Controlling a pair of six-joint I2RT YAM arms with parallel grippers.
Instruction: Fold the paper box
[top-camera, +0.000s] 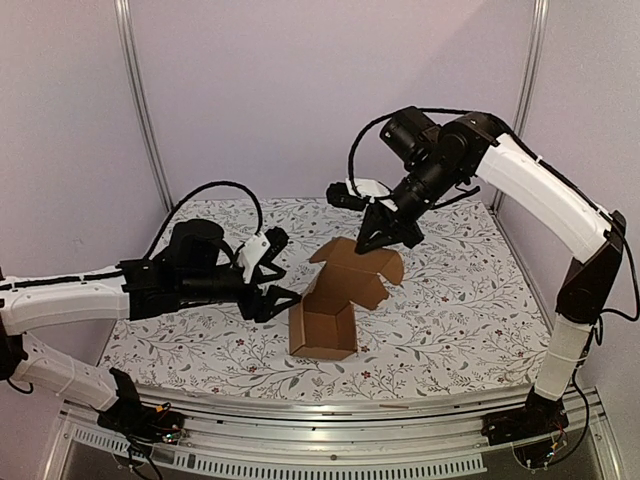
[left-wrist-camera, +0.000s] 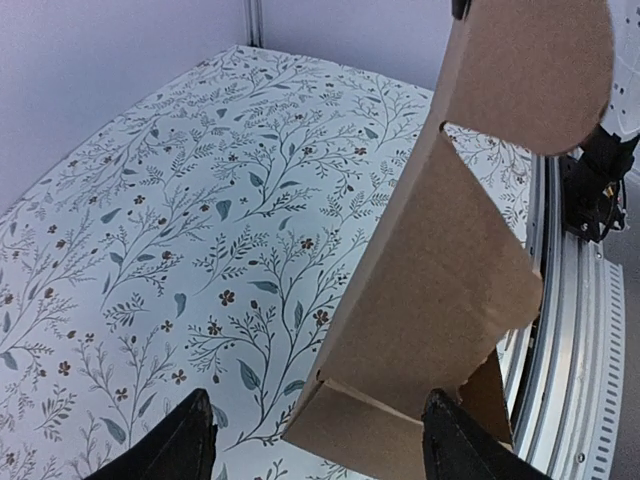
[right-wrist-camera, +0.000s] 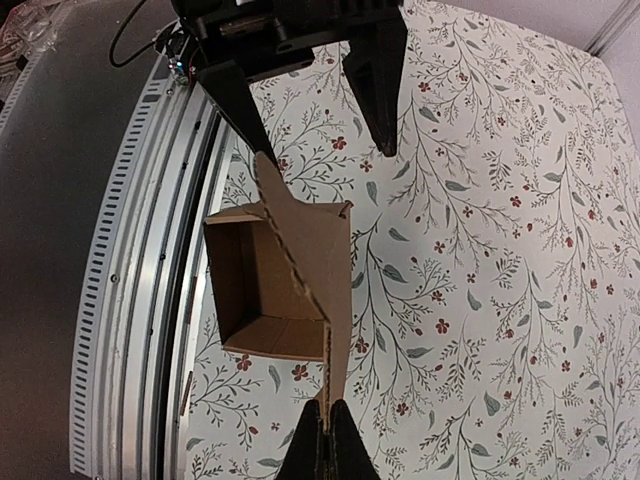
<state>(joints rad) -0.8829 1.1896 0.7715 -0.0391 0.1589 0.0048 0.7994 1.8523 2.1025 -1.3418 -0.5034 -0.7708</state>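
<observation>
End effector, left (top-camera: 278, 270): mine, spread wide and holding nothing, raised just beside the box's left wall. In its wrist view the fingertips (left-wrist-camera: 190, 440) stand either side of the near bottom corner; whether they touch the card I cannot tell.
Job for the left: as I judge it, brace that wall so the carton cannot swing while the lid comes over. I should press flat on the panel, not on a crease, and lightly enough not to dent it.
Paper box (top-camera: 323, 330): plain brown, hanging from my right gripper above the flowered counter (top-camera: 170, 340) between my two arms, toward the near edge, with its mouth open upward.
Inside: nothing. The right wrist view shows only the bare floor and walls.
Lid panel (top-camera: 355, 275): attached along the far side of the mouth and rising up and back to the right, with rounded tabs at its top, well short of closed.
End effector, right (top-camera: 388, 238): narrowed to a pinch on the lid panel's upper edge, with thin card between the fingers.
Job for the right: I judge that the next move is to swing the panel over its hinge crease in an arc, not pull upward and lift the carton further. The tabs should be steered inside the walls before I press down.
</observation>
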